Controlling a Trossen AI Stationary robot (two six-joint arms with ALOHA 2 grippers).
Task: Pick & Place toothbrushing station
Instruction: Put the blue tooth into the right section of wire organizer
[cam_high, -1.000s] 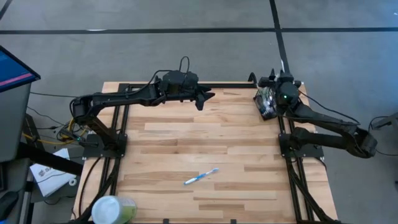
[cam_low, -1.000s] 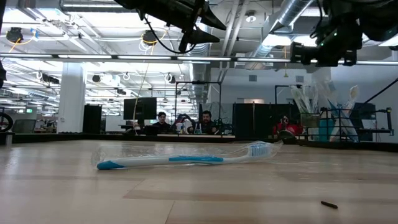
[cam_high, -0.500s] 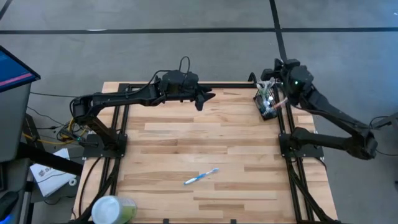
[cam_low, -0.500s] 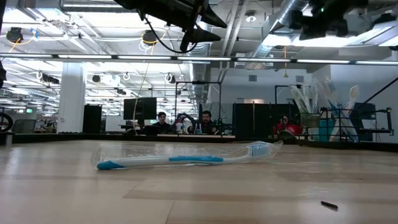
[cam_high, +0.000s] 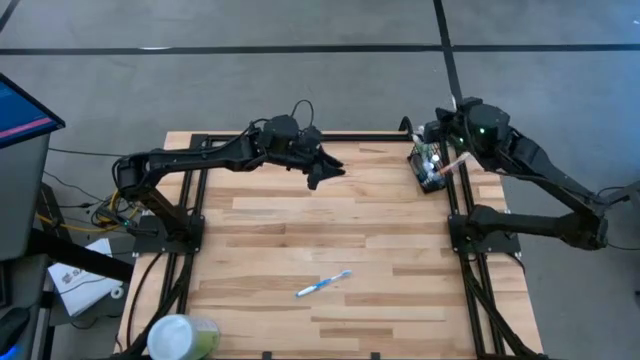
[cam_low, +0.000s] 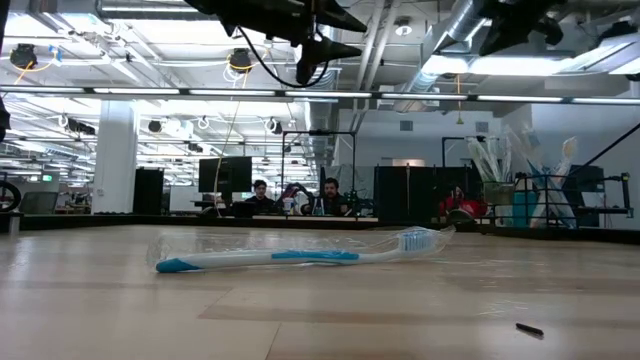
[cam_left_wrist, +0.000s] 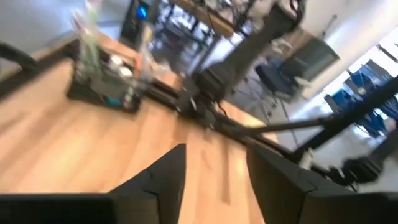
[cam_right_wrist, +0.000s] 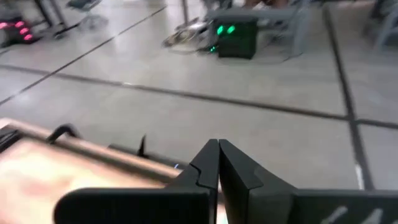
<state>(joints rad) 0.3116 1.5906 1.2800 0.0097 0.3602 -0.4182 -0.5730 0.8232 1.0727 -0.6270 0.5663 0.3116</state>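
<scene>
The toothbrushing station (cam_high: 431, 166), a small black holder with brushes standing in it, stands on its base at the table's far right edge. It also shows in the left wrist view (cam_left_wrist: 102, 84). My right gripper (cam_right_wrist: 219, 158) is shut and empty, raised high above the station near the far right corner (cam_high: 447, 122). My left gripper (cam_high: 324, 172) is open and empty, high over the far middle of the table; in the left wrist view (cam_left_wrist: 214, 168) its fingers stand apart and point toward the station.
A blue-and-white toothbrush (cam_high: 323, 284) in a clear wrapper (cam_low: 300, 257) lies flat near the table's front middle. A pale-green cup with a white lid (cam_high: 183, 337) stands at the near left corner. The wooden table top (cam_high: 300, 230) between them is bare.
My right gripper has risen from just over the station and drawn back toward the far right corner; the station has stayed in place. My left gripper has shifted a little toward the near edge and turned.
</scene>
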